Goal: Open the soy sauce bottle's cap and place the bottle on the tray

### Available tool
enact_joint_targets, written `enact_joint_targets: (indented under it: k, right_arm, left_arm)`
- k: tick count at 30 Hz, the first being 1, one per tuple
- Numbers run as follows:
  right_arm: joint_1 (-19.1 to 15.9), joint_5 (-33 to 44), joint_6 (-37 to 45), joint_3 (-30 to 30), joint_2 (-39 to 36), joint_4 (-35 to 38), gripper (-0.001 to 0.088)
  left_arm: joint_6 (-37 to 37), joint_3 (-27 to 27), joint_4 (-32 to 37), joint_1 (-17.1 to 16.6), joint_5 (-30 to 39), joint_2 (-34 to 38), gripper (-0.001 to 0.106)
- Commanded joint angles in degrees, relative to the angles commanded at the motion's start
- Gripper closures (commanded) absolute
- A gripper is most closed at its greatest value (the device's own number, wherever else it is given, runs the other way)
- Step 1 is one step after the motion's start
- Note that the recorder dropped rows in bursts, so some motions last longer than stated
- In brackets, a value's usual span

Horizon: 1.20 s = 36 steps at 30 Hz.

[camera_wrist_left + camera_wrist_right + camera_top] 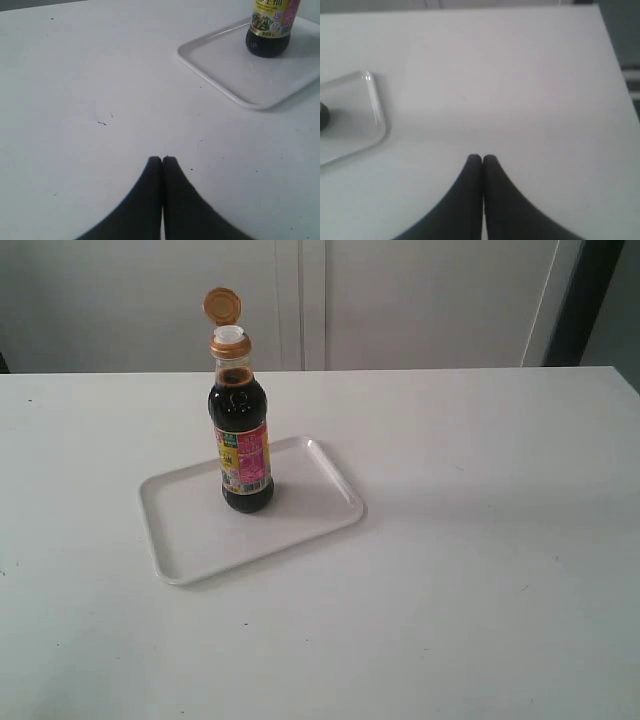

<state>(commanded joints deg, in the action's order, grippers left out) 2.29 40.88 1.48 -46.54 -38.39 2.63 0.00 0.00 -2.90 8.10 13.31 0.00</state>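
The soy sauce bottle (243, 435) stands upright on the white tray (195, 530), towards the tray's far side. Its amber cap (222, 307) is flipped up on its hinge, and the white spout (229, 334) shows. In the left wrist view the bottle's base (268, 37) and the tray (240, 75) lie well ahead of my left gripper (162, 159), which is shut and empty over bare table. My right gripper (482, 157) is shut and empty too, apart from the tray (370, 110); a sliver of the bottle's base (323, 115) shows at the frame's edge. Neither gripper appears in the exterior view.
The white table (480, 540) spreads around the tray. Its right edge (615, 65) shows in the right wrist view, with dark floor beyond. A pale wall with panels (400, 300) runs behind the table.
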Motion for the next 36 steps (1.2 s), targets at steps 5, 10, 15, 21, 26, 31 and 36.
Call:
enact_joint_targets:
  k: [5,10,15,21,26,31,36]
  right_arm:
    - [0.00,-1.14,0.00,6.00,8.65,0.00,0.0868]
    - [0.00,-1.14,-1.48,9.34,17.27,0.00,0.0868]
    - [0.00,-1.14,-1.48,9.44,23.05,0.28,0.0868]
    - [0.00,-1.27,-1.48,9.44,25.57,0.28,0.0868]
    - [0.00,-1.49,-1.48,9.44,25.69,-0.18,0.0868]
    - [0.00,-1.49,-1.48,9.44,25.69,-3.48,0.0868]
    - [0.00,-4.27,-1.48,12.00,27.08,-3.49,0.0868]
  left_arm:
    - [0.00,0.00,0.00,0.00,0.00,0.00,0.105]
    - [0.00,0.00,0.00,0.00,0.00,0.00,0.105]
    - [0.00,0.00,0.00,0.00,0.00,0.00,0.105]
    - [0.00,0.00,0.00,0.00,0.00,0.00,0.105]
    - [0.00,0.00,0.00,0.00,0.00,0.00,0.105]
    - [0.00,0.00,0.00,0.00,0.00,0.00,0.105]
    - [0.00,0.00,0.00,0.00,0.00,0.00,0.105]
